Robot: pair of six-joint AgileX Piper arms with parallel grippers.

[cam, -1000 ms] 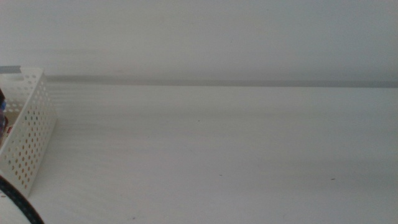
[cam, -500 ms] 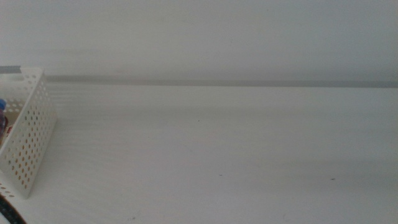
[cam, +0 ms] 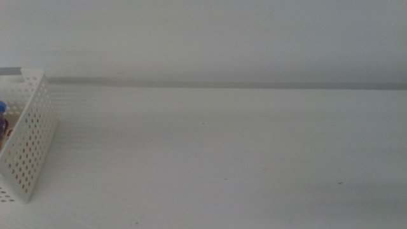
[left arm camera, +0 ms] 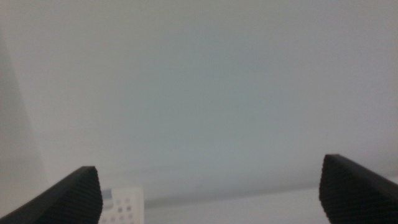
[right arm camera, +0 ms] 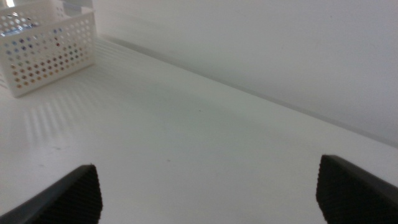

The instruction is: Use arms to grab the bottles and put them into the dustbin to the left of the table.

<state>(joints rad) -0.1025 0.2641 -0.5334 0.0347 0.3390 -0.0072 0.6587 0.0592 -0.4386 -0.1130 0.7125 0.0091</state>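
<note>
Bottles look basically dealt with at this point. No bottle is seen on the table (cam: 241, 159) in the middle view; the whole white surface from the centre out to the right edge of the frame is bare. The dustbin (cam: 32, 137) sits at the far left edge of that frame, only partly in shot. Just inside its wall a bit of blue cap (cam: 2, 107) with something reddish under it can be made out, so at least one bottle is judged to be in there already. In the right wrist view the same dustbin (right arm camera: 53, 50) is caught in the upper left corner, and coloured patches are seen through the holes, though how many items are inside can't be counted from that.

Neither arm is seen in the middle view, so both are judged to be still moving out of shot. The left gripper (left arm camera: 211, 193) is spread wide with nothing between its jaws; it is pointed at a plain wall, with a corner of the perforated bin at the lower left of its frame. The right gripper (right arm camera: 208, 193) is also spread wide and empty, aimed low over bare tabletop.

So the task is reckoned done or very nearly done, nothing left to grab as far as can be seen.
</note>
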